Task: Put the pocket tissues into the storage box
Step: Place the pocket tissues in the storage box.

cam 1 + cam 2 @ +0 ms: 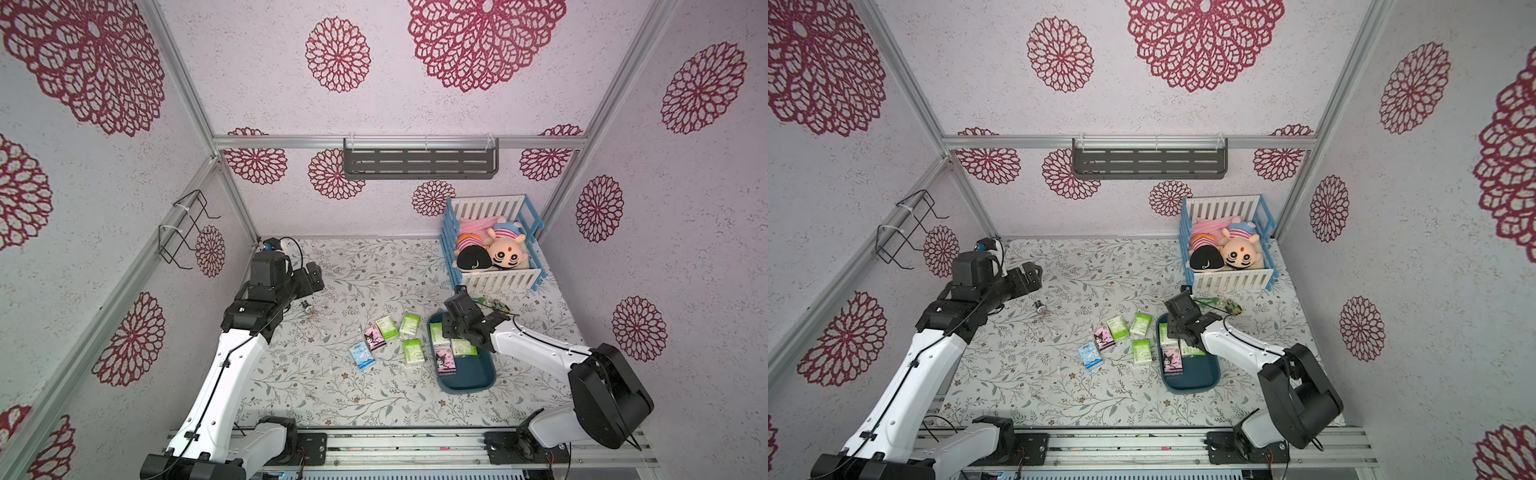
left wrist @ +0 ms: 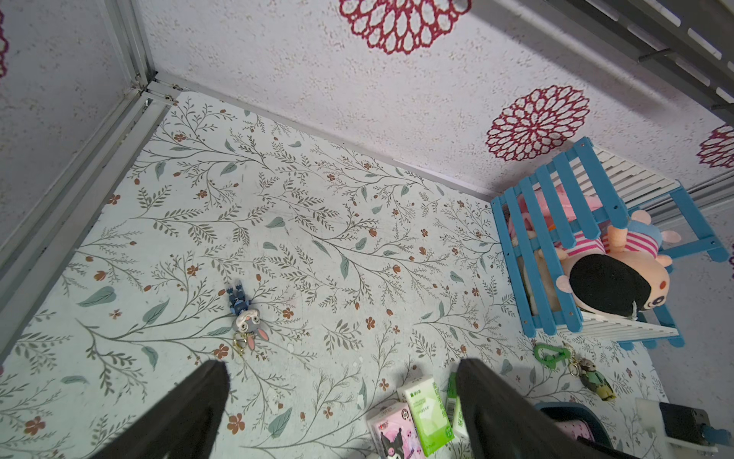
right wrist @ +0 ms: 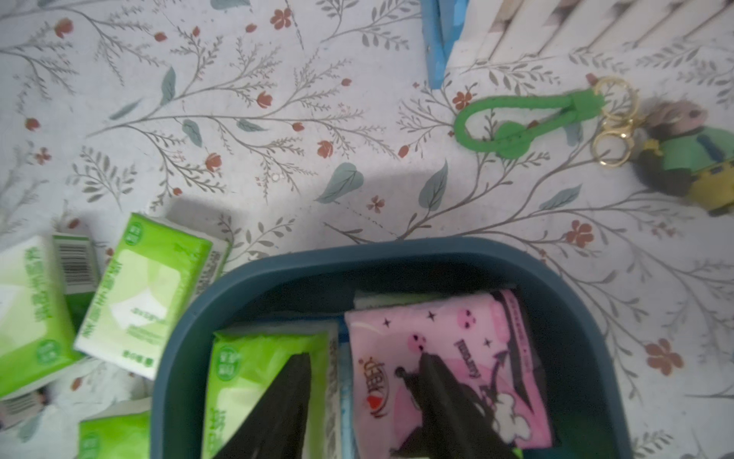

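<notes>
As the right gripper [image 3: 365, 359] stands part-open and empty above the box [image 3: 357, 254], raise it straight off the tissue packs [image 3: 456, 330] beneath.

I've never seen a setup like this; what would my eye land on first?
Probably the dark teal storage box on the right of the floral table, already holding several pocket tissues, with the right hand hovering open just above them. Next, the loose packs scattered to the box's left, and the blue-and-white toy crib with plush dolls in the far right corner.
</notes>
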Robot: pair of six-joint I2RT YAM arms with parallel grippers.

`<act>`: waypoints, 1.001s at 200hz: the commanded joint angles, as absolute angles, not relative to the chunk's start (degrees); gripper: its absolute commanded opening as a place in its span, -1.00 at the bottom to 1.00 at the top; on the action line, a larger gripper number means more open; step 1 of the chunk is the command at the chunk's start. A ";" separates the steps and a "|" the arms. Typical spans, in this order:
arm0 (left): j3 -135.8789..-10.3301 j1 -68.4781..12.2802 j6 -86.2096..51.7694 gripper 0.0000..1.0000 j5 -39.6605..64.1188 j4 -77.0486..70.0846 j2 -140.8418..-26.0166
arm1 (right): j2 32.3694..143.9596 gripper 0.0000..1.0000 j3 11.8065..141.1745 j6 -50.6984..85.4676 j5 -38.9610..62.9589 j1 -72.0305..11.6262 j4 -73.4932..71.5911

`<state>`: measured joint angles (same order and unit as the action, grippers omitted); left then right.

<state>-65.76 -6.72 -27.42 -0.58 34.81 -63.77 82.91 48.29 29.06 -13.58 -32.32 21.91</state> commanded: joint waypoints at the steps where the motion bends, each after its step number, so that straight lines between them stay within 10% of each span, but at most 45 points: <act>1: -66.91 -7.16 -26.50 0.94 -1.18 35.27 -63.30 | 75.66 0.04 51.23 29.76 -10.88 -32.35 21.33; 49: -67.13 -7.23 -27.83 0.94 -0.43 34.14 -63.41 | 68.56 -1.00 45.99 28.10 -11.55 -31.12 30.16; 200: -62.80 -7.71 -35.86 0.94 4.78 31.28 -64.04 | 75.84 -0.90 42.13 26.55 -8.56 -28.45 19.46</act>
<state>-64.29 -6.79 -32.99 2.09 34.11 -63.35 77.73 39.70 28.34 -8.62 -28.73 21.76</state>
